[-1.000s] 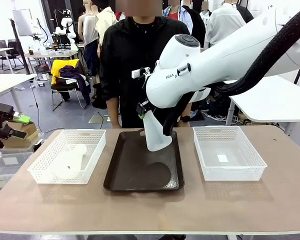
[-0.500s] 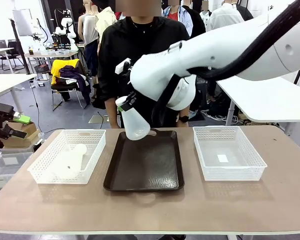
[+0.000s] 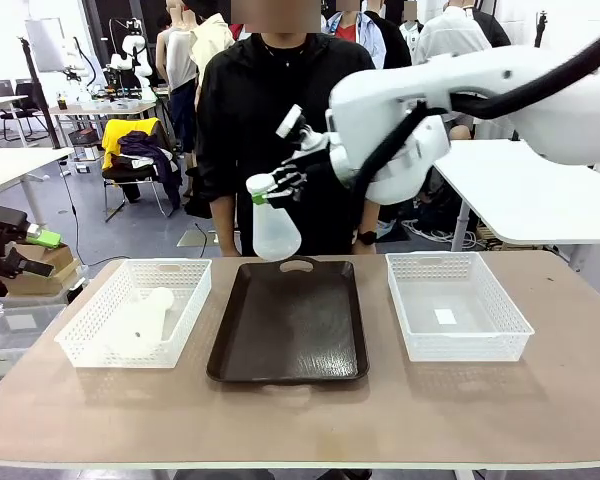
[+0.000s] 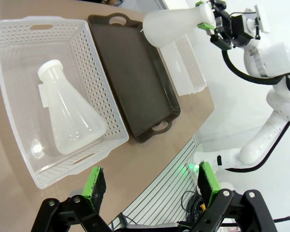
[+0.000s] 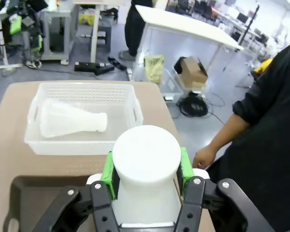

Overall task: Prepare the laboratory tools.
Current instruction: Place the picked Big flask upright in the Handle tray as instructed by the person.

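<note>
Two probably light, slick flasks: your right gripper [image 3: 270,187] pinches one flask [image 3: 276,234] by the neck above the tray [image 3: 290,330]; take the other flask [image 3: 140,322], left of the tray, likewise with your wide left gripper [image 4: 150,180].

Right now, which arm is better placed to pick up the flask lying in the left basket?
Left. The left gripper hangs open to the left of the basket holding that flask; the right gripper is shut on the other flask, raised by the tray's far end.

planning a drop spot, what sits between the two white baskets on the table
The dark brown tray, bare, between the left basket and right basket, in the front view.
</note>
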{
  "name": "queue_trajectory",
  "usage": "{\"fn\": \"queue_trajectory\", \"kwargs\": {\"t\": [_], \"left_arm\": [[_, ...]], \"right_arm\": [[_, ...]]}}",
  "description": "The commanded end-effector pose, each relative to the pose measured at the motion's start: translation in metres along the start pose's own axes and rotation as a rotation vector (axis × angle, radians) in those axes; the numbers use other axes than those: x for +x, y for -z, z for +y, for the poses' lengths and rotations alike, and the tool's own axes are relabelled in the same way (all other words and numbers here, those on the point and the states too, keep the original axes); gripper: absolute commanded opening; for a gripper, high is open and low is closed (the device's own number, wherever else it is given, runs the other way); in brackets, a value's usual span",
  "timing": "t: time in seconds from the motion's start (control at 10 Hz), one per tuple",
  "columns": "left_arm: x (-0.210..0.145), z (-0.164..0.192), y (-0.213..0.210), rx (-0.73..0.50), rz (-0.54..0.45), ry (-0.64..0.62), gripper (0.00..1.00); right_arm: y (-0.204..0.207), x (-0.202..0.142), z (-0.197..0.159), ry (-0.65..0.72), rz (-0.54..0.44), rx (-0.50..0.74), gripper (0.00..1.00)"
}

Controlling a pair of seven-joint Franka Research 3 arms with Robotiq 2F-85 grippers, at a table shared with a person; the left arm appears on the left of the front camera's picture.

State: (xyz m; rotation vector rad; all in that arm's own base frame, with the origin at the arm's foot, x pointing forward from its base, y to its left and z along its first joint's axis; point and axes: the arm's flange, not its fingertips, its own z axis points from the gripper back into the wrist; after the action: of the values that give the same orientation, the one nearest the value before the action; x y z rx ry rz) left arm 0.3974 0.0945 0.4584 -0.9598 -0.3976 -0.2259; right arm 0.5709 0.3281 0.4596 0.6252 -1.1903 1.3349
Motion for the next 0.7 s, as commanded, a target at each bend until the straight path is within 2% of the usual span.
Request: {"fn": "queue_trajectory", "kwargs": {"t": [0.0,0.2,0.6], "left_arm": [[-0.002,0.0,-0.002,0.003,0.01,0.009,1.0],[-0.002,0.0,-0.002,0.003,0.01,0.009,1.0],[-0.002,0.0,-0.002,0.003,0.01,0.009,1.0]], "right_arm": [[-0.013,-0.033,0.026,0.014,-0.067,0.061,0.0],[-0.013,-0.044,0.021,0.034,-0.112,0.087,0.0],[-0.009,-0.067,0.01,0.083,-0.141,0.102,0.0]]}}
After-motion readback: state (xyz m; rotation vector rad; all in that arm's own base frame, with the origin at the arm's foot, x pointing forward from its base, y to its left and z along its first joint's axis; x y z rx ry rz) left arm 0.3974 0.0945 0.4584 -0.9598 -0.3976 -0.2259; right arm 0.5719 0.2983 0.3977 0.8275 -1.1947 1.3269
